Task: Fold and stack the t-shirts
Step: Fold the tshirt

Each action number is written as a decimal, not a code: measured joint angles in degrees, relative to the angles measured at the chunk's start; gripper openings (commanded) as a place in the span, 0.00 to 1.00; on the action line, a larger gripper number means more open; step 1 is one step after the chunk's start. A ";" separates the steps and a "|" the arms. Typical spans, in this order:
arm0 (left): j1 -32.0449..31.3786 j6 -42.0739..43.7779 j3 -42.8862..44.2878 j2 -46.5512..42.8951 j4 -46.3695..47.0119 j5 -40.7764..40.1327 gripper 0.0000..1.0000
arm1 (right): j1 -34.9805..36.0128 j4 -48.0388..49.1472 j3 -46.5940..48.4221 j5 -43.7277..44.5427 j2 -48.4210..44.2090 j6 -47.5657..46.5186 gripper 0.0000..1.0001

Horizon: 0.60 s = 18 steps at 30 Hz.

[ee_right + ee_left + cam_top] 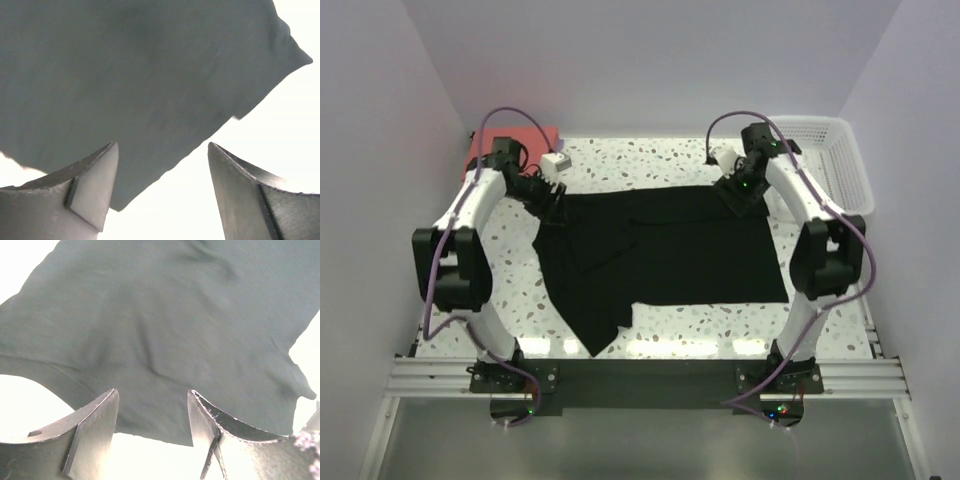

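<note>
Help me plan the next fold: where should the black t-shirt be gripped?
Probably the far edge near its corners, from above: the black t-shirt lies flat and spread, and that edge shows between the open left fingers and right fingers.

Top view is evenly lit, sharp. In wrist views table (280, 110) is blown out white; shirt (125, 75) is rendered grey, soft.
</note>
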 measured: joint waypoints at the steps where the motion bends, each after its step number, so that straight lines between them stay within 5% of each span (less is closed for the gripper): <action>1: -0.13 2.38 -1.95 -3.23 -1.44 0.59 0.63 | 0.02 -0.35 -3.10 -1.07 -4.17 -1.95 0.73; 5: -3.23 10.80 -14.38 -15.41 -4.70 0.00 0.61 | 0.04 -4.63 -15.30 -3.48 -18.27 -9.60 0.67; 11: -16.94 15.96 -35.06 -28.39 -5.01 -7.10 0.59 | 0.13 -4.85 -37.46 -0.61 -27.69 -17.90 0.57; 18: -22.75 15.80 -40.87 -30.86 -3.82 -12.41 0.59 | -0.20 0.24 -52.35 3.63 -32.52 -23.34 0.49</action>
